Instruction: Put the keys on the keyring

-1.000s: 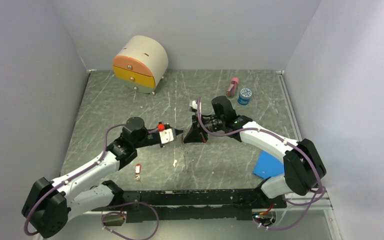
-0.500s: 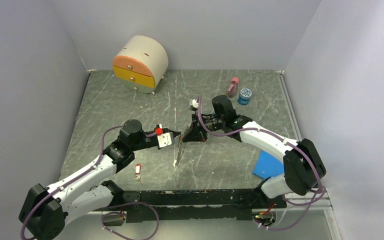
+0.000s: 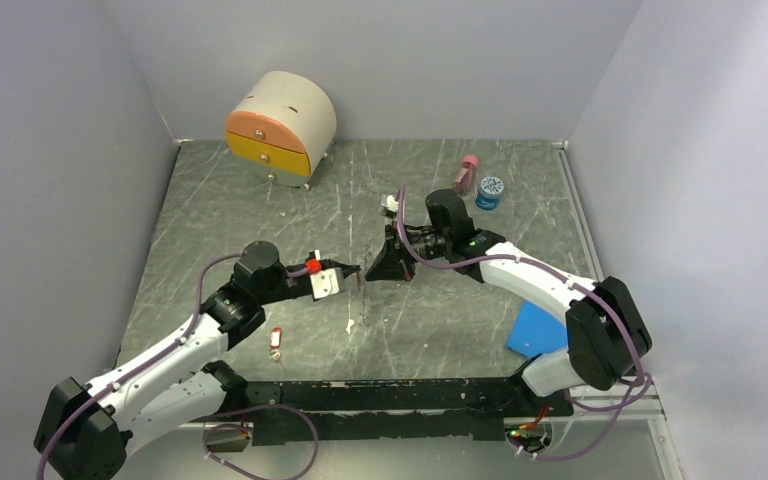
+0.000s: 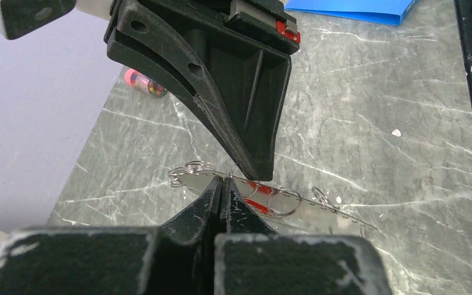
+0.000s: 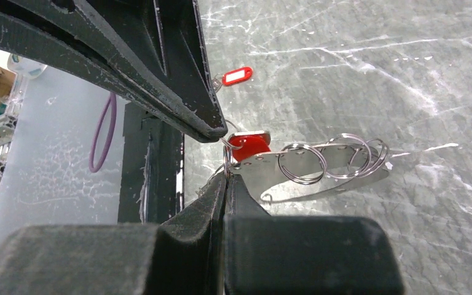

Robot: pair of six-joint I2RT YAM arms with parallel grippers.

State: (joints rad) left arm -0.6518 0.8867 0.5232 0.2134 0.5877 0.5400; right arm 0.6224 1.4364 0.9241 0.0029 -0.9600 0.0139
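Note:
Between the two grippers hangs the keyring (image 5: 319, 163), seen here as a thin silvery metal strip carrying several small split rings. My left gripper (image 4: 222, 183) is shut on a red-tagged key's small wire ring. My right gripper (image 5: 227, 175) is shut on a small wire ring beside a key's red tag (image 5: 249, 144). In the top view the left gripper (image 3: 348, 272) and right gripper (image 3: 372, 268) meet tip to tip above mid-table. Another of the keys (image 3: 276, 340), with a red tag (image 5: 236, 75), lies flat on the table near the left arm.
A rounded drawer box (image 3: 280, 128) stands at the back left. A pink bottle (image 3: 465, 173) and a blue-lidded jar (image 3: 490, 191) sit at the back right. A blue sheet (image 3: 537, 328) lies by the right arm's base. A black rail (image 3: 390, 395) runs along the near edge.
My left gripper has drawn back slightly to the left and nearer. The hanging metal piece has swung under the tips. The right gripper has stayed almost still.

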